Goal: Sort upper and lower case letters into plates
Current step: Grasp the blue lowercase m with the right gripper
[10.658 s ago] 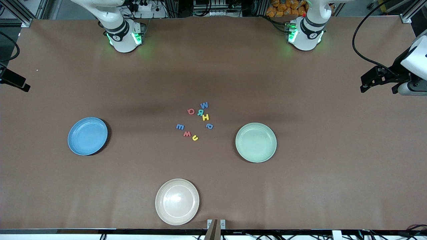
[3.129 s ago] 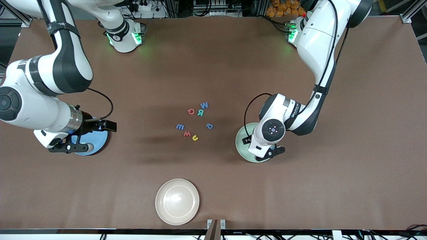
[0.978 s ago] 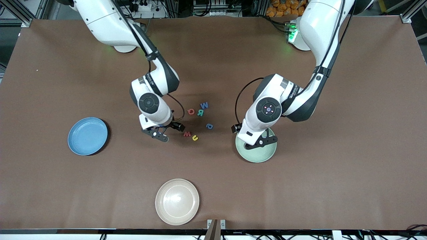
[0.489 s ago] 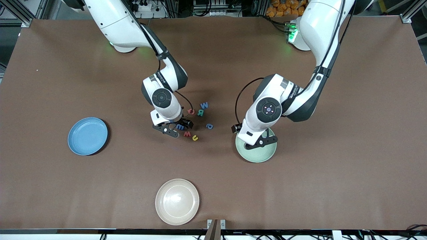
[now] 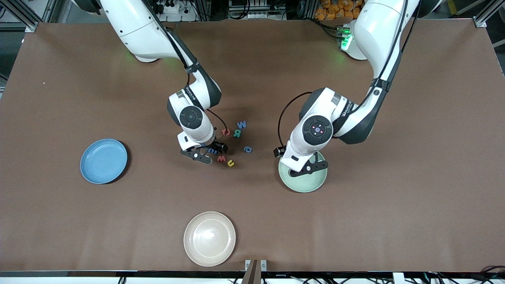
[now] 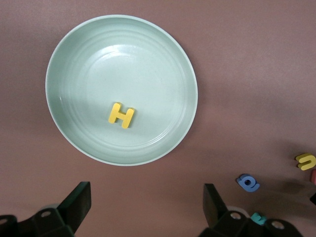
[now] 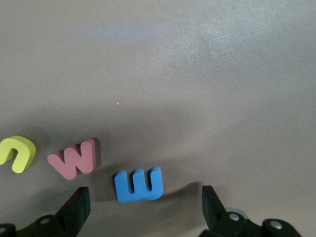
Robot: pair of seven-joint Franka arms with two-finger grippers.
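Lying flat on the tabletop (image 5: pixel 355 221), the blue letter (image 7: pixel 138 184) sat directly under the right hand (image 7: pixel 143 210), whose fingers stood spread wide to either side of it, not yet gripping. Just beside it lay a red w (image 7: pixel 75 158) and a yellow u (image 7: pixel 17 152); in the front view a red piece (image 5: pixel 226 131), a teal R (image 5: pixel 237 133), a blue W (image 5: pixel 242 124) and a blue p (image 5: pixel 247 149) lay scattered close by. One yellow H (image 6: pixel 121 115) already rested in the mint green plate (image 6: pixel 74 49), with the left hand (image 6: pixel 143 210) hovering over that plate, released and empty, waiting. The blue plate (image 5: pixel 103 160) sat toward the right arm's end, well apart from the letters, and a cream plate (image 5: pixel 209 238) lay nearest the camera.

The piece was thin and flat, so the fingers could likely skid over it or pinch the tabletop instead. Closing off-centre might also nudge the red w next to it.
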